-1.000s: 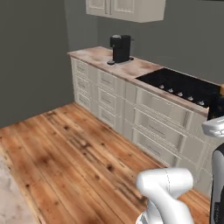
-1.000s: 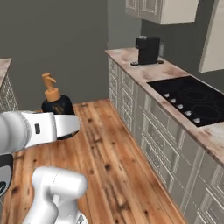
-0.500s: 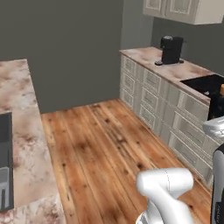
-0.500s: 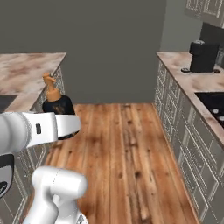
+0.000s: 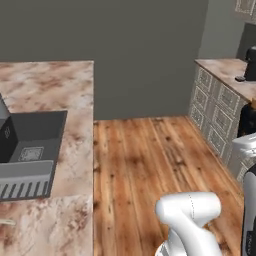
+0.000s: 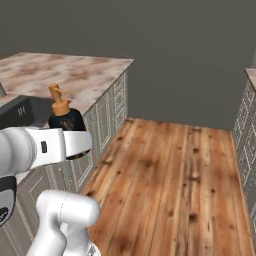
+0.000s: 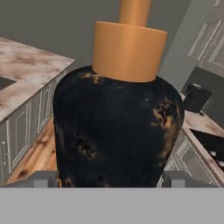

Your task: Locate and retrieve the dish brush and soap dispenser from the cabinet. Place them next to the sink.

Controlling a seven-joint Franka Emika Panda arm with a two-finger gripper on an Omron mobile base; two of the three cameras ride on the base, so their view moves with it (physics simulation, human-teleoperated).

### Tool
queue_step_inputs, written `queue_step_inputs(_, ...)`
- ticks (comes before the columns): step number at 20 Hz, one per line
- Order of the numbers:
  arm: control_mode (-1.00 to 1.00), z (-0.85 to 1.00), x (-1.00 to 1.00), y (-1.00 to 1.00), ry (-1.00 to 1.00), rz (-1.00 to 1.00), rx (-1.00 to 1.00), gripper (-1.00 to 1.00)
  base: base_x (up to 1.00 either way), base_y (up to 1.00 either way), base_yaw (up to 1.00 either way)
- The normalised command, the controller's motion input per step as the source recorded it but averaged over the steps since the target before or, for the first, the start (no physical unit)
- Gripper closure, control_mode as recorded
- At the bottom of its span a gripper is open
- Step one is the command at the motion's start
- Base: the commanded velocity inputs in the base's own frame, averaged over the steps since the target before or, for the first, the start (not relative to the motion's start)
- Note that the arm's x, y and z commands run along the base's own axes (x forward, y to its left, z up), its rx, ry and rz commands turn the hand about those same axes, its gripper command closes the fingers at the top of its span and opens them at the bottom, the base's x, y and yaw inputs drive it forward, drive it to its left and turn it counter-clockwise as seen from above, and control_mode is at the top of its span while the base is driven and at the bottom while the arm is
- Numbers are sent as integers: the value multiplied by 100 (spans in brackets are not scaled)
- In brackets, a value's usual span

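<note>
While the hand point(image 7: 109, 177) is gripping the soap dispenser point(image 7: 116, 127) w/ jaws spread wide round its black body, it's riding near the sink point(image 5: 35, 132) bench point(image 5: 75, 90), so placing is pending & the dish brush is already next to the sink.

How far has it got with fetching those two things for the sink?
Partly done. The soap dispenser is out of the cabinet and held in the gripper, above the wood floor. The sink is in sight on the island counter. Left: setting the bottle beside it. The dish brush is already on the counter next to the sink.
</note>
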Motion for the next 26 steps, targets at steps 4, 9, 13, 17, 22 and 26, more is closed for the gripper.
queue_step_inputs(4, 100, 0, 0, 0, 0, 0, 0, 100, -5, 31, 50)
queue_step_inputs(9, 100, 0, 0, 0, 0, 0, 0, 100, -2, 23, 49)
queue_step_inputs(13, 100, 0, 0, 0, 0, 0, 0, 100, -3, 31, 42)
queue_step_inputs(17, 100, 0, 0, 0, 0, 0, 0, 100, 0, 34, 39)
queue_step_inputs(22, 100, 0, 0, 0, 0, 0, 0, 100, -3, 25, 40)
queue_step_inputs(26, 100, 0, 0, 0, 0, 0, 0, 100, -9, 34, 40)
